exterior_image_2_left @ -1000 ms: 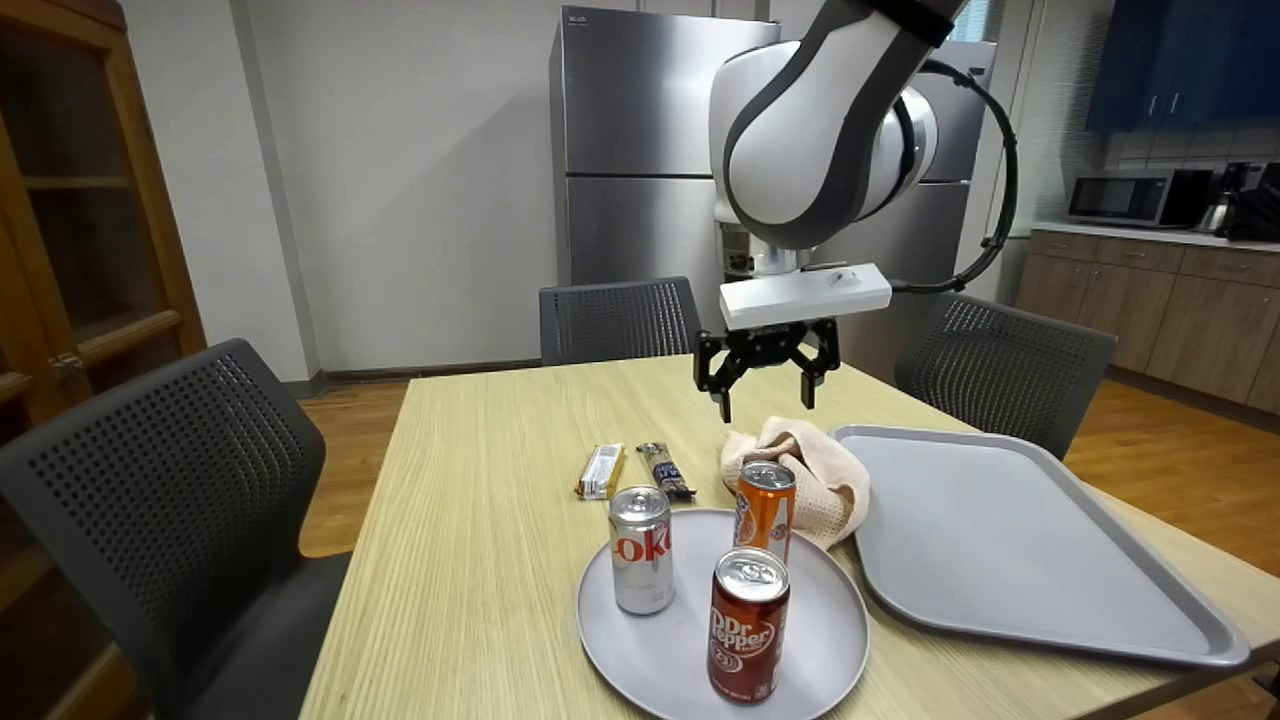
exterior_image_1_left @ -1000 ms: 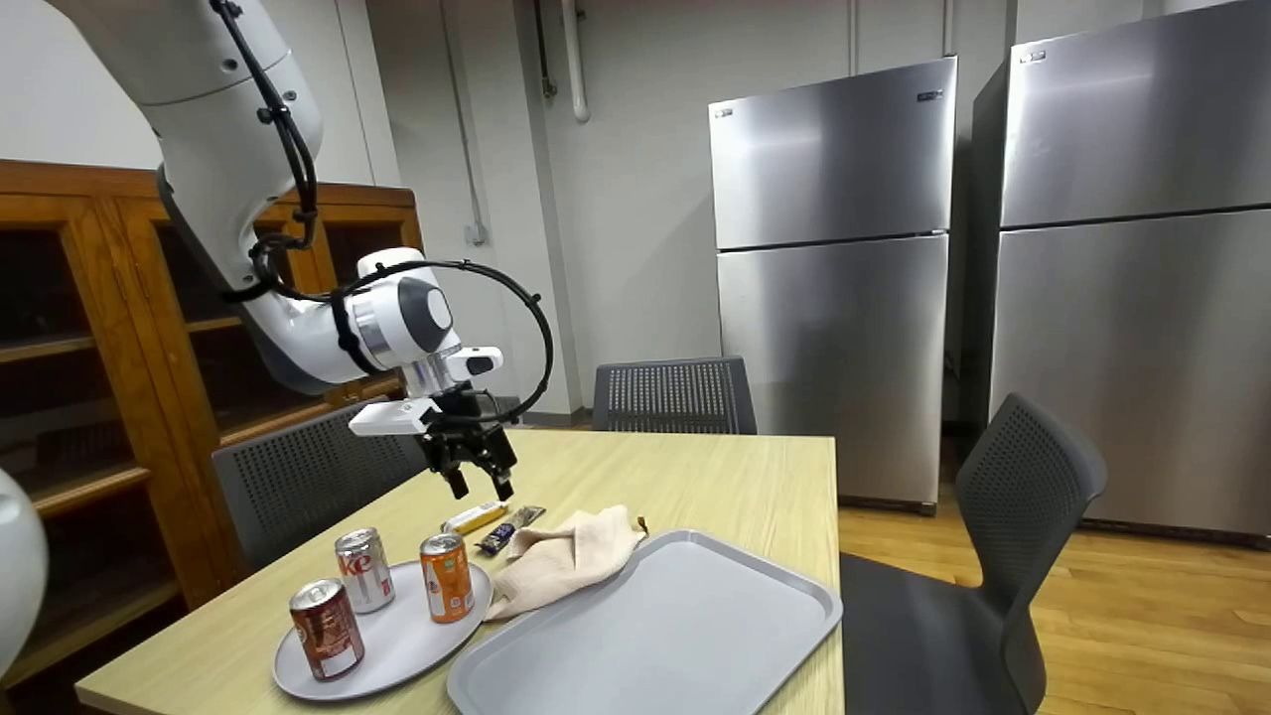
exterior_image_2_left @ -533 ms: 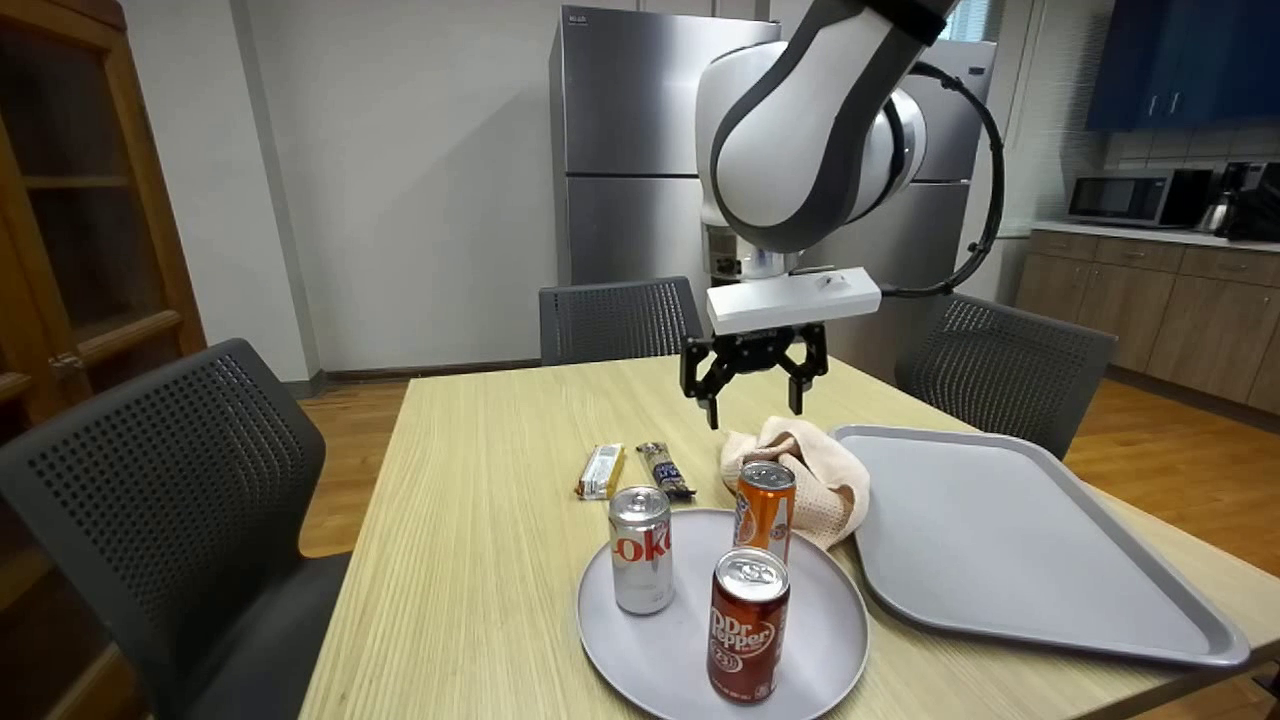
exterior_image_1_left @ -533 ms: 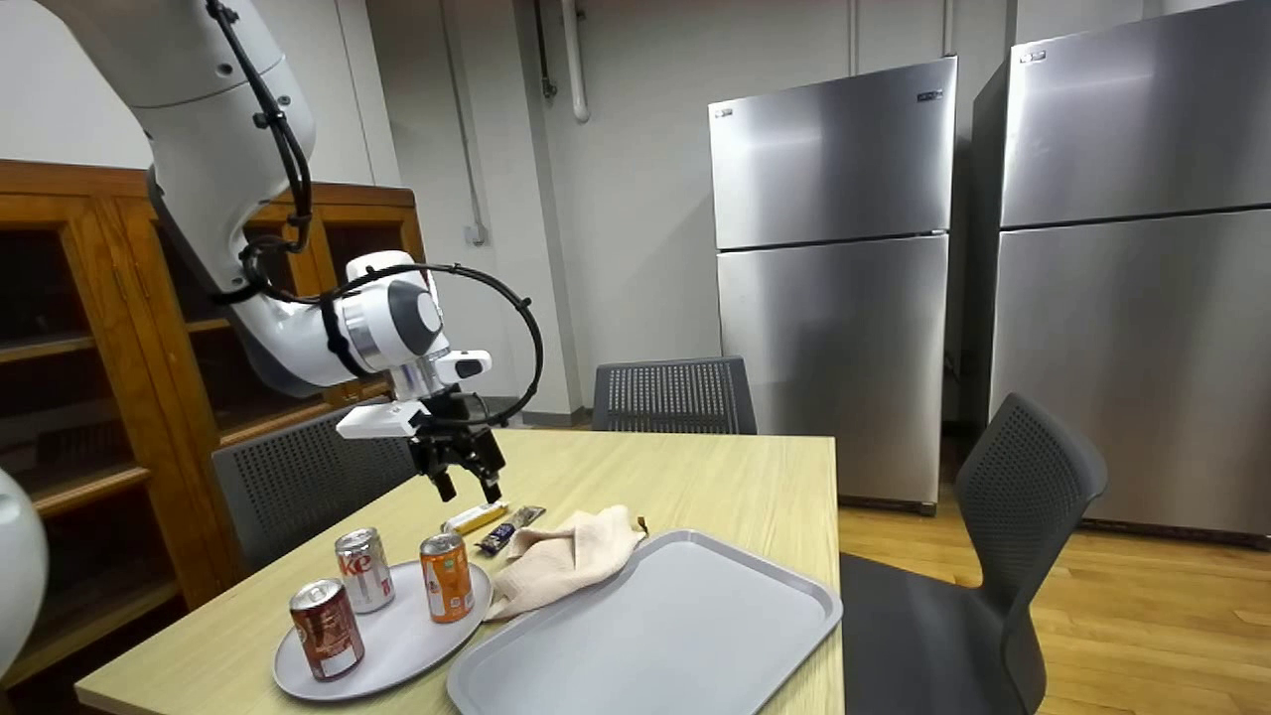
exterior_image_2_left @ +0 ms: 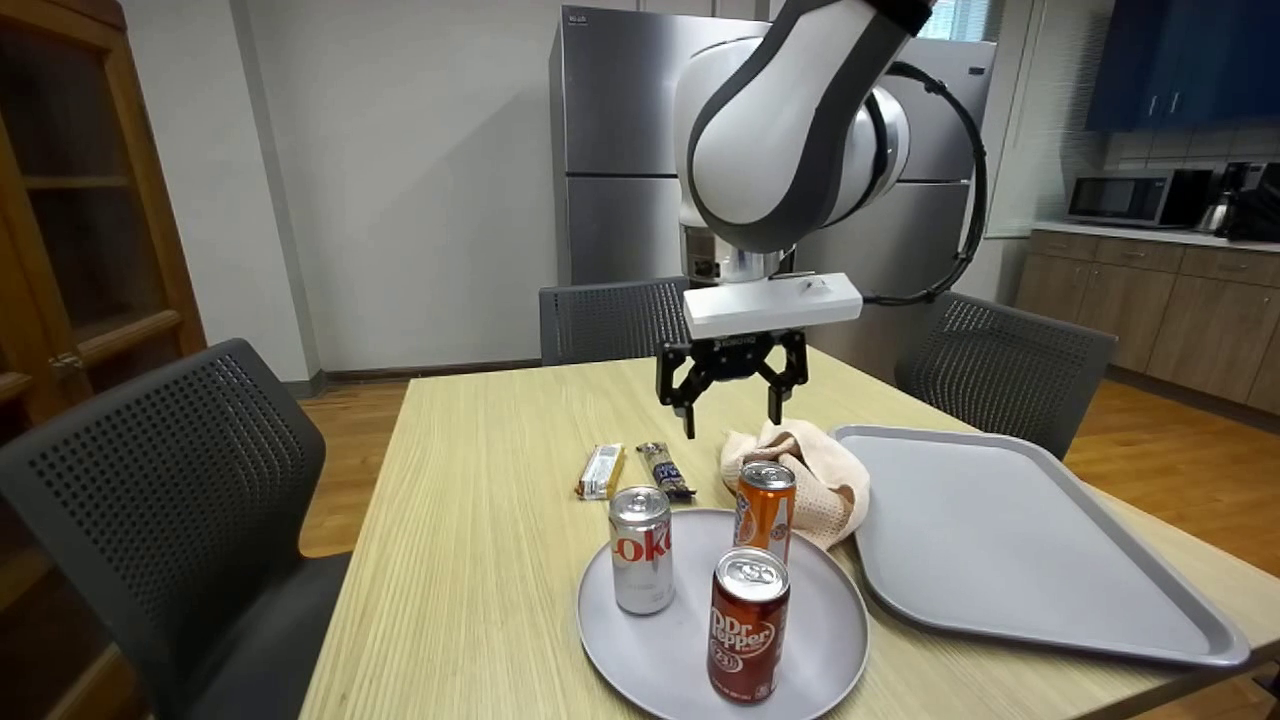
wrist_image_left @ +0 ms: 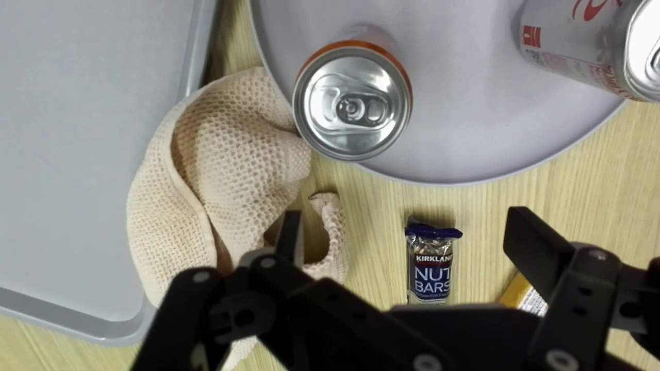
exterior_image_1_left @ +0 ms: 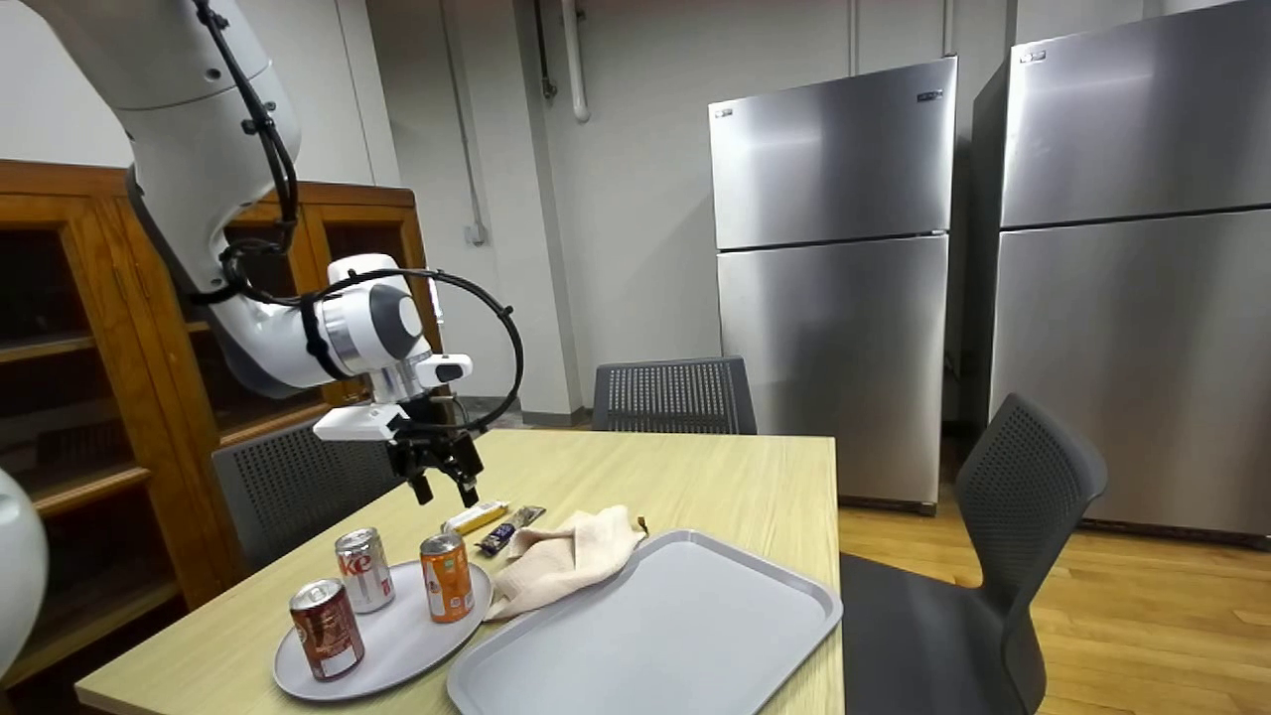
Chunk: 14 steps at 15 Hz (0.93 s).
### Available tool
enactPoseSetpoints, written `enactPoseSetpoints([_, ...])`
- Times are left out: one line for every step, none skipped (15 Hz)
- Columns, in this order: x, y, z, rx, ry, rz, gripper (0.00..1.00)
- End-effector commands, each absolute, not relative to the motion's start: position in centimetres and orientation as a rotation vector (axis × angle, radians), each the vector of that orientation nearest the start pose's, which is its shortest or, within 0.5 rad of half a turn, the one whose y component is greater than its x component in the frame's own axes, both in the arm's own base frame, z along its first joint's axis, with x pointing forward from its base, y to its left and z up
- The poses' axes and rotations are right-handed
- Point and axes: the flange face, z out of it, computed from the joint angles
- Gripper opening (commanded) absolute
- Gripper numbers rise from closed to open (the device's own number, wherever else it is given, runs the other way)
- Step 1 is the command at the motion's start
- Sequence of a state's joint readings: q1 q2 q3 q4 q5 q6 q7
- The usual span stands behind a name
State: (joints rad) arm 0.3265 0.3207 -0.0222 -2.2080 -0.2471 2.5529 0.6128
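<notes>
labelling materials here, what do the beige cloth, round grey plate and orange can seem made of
Crumpled beige cloth: fabric, perhaps cotton, matt; open mesh texture shows.
Round flat grey plate: plastic or perhaps ceramic, low sheen; smooth, evenly coloured surface.
Orange cylindrical drinks can: metal, likely aluminium, glossy; bare silvery lid gleams.

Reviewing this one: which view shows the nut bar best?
The wrist view: the nut bar appears largest there, with its Nut Bars lettering readable, though the tool hides its lower end. Both exterior views show its full length, but too small to read clearly.

Wrist view downward, exteriors across table [exterior_image_2_left: 480,560]
</notes>
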Motion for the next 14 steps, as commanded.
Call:
enactPoseSetpoints([52.7,16.9,23.3,-3.222,0.156,-0.127,1.00])
enactPoseSetpoints([52.6,16.8,23.1,-3.220,0.159,-0.122,1.00])
enactPoseSetpoints([52.5,16.7,23.0,-3.218,0.164,-0.117,1.00])
enactPoseSetpoints([52.4,16.6,22.8,-3.216,0.164,-0.113,1.00])
enactPoseSetpoints([52.3,16.5,22.6,-3.214,0.166,-0.110,1.00])
enactPoseSetpoints([52.2,16.3,22.4,-3.211,0.172,-0.110,1.00])
enactPoseSetpoints([52.1,16.1,22.2,-3.206,0.179,-0.108,1.00])
enactPoseSetpoints([52.0,15.9,22.0,-3.206,0.179,-0.106,1.00])
enactPoseSetpoints([51.8,15.7,21.8,-3.202,0.175,-0.103,1.00])
enactPoseSetpoints([51.7,15.4,21.5,-3.199,0.176,-0.100,1.00])
enactPoseSetpoints([51.6,15.2,21.3,-3.194,0.174,-0.095,1.00])
enactPoseSetpoints([51.5,14.9,21.1,-3.189,0.171,-0.092,1.00])
enactPoseSetpoints([51.3,14.7,20.8,-3.184,0.167,-0.090,1.00])
enactPoseSetpoints([51.1,14.5,20.6,-3.179,0.163,-0.086,1.00])
